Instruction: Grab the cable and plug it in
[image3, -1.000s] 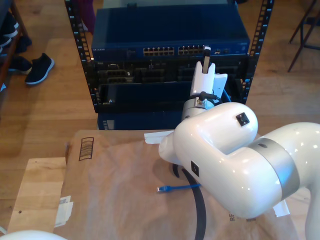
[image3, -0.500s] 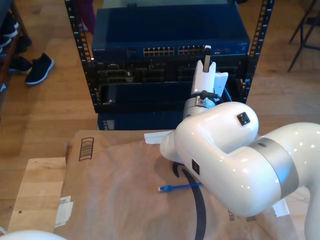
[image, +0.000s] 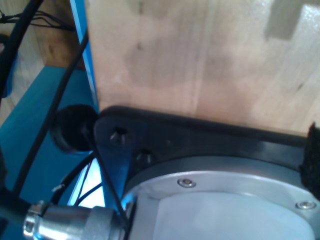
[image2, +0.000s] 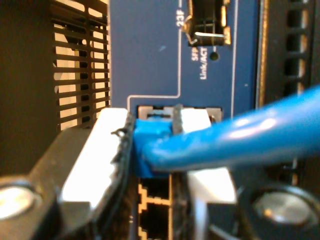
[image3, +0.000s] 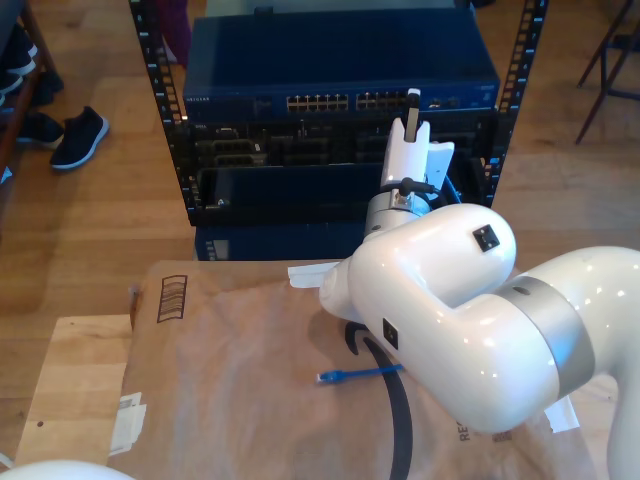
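The tabletop (image3: 80, 370) is pale wood, and a sheet of brown cardboard (image3: 230, 390) with a printed barcode covers most of it. Beyond its far edge, a wooden floor (image3: 90, 215) carries a black rack (image3: 175, 150). The rack holds a dark blue network switch (image3: 330, 70) with 2 blocks of ports across its front and darker units below it. A pair of dark shoes (image3: 60, 135) rests on the floor off the rack's side, toward the exterior view's left.

A large white arm (image3: 470, 320) reaches from the tabletop toward the switch and hides much of the rack's lower front and the cardboard behind it. A thick dark grey printed line curls over the cardboard beneath the arm.

The second tool (image2: 152, 145) stands at the switch face, its 2 white pads (image2: 100, 150) closed on the plug end of the bright blue cable (image2: 240, 135). The plug sits at the mouth of a port directly below the slot marked SFP Link/ACT; whether it is fully seated cannot be told. More open ports lie just under it. The cable's other end (image3: 355, 376) lies loose on the cardboard, near the arm's base and well away from the switch.

The first wrist view looks at a wood panel (image: 200, 60) and a black bracket (image: 200, 137); the first tool is open.
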